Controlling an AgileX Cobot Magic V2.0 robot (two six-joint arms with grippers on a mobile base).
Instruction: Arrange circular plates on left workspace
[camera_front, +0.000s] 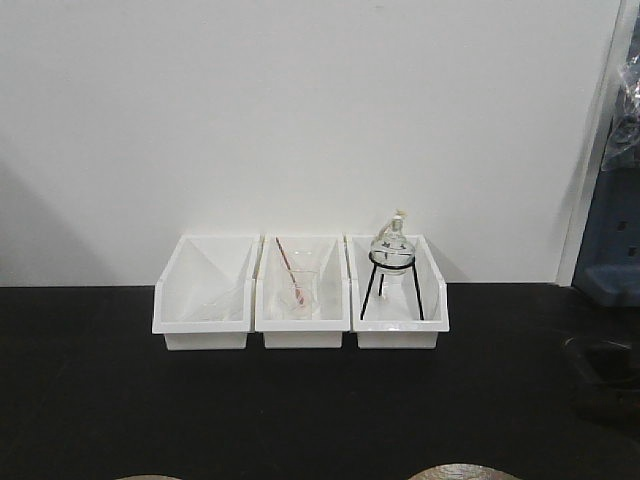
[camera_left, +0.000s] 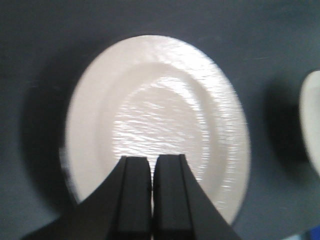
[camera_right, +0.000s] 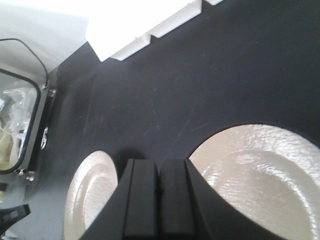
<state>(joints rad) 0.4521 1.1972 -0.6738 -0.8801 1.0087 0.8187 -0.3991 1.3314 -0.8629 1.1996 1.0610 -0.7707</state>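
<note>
hiding plate (camera_left: 160, 110) near rim: left gripper (camera_left: 151, 167), jaws together

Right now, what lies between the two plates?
Only bare black countertop. The left wrist view shows the near plate and the edge of the other plate apart, with just shadow between them.

**Even light, blurred close-ups**

The front view is evenly lit, its wall (camera_front: 300, 100) bright above a dark countertop (camera_front: 300, 410). The left wrist's plate (camera_left: 160, 125) is blurred, glare on its centre, shadow at its left. The right wrist's bins (camera_right: 145, 25) burn out white.
</note>
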